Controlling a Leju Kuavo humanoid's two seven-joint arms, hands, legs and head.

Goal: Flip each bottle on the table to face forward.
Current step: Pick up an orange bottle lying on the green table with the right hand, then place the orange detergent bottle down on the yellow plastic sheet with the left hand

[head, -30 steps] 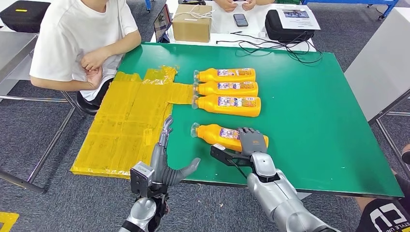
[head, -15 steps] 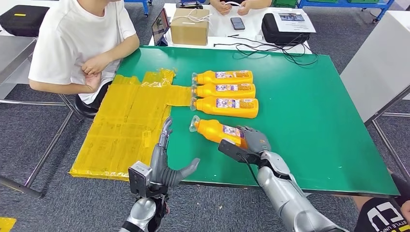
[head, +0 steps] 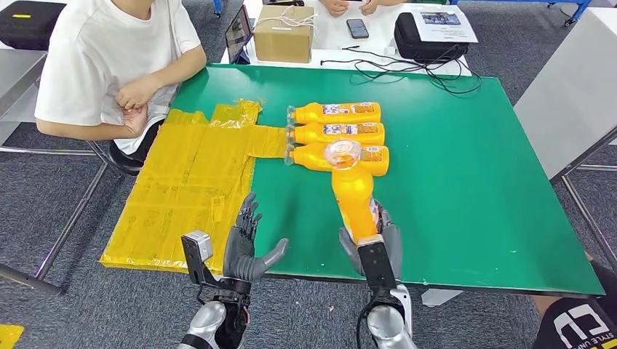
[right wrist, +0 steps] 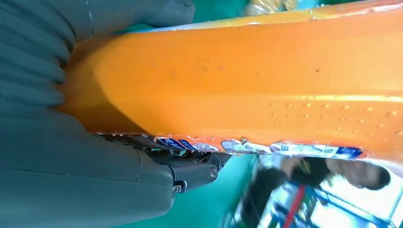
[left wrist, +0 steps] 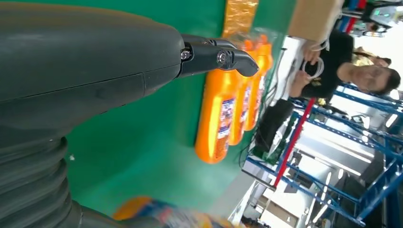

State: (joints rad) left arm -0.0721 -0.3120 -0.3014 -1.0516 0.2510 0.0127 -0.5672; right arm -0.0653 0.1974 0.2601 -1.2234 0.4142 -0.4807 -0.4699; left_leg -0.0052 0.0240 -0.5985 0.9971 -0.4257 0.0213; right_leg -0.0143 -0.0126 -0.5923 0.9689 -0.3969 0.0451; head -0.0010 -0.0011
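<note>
A green worktop (head: 466, 182) is seen in a workroom, a yellow sheet (head: 189, 189) over its left part and a seated person (head: 109, 58) beside it. Three bottles (head: 336, 134) are laid in a row with labels up; these are judged done. A fourth bottle (head: 352, 185) is held raised, cap toward the camera, gripped at its base by the right hand (head: 371, 243). Its placement is judged outstanding. The left hand (head: 244, 247) is held open, fingers spread, nothing grasped.

Workshop: blue racking (left wrist: 351, 156), cabled tables (head: 407, 54).
</note>
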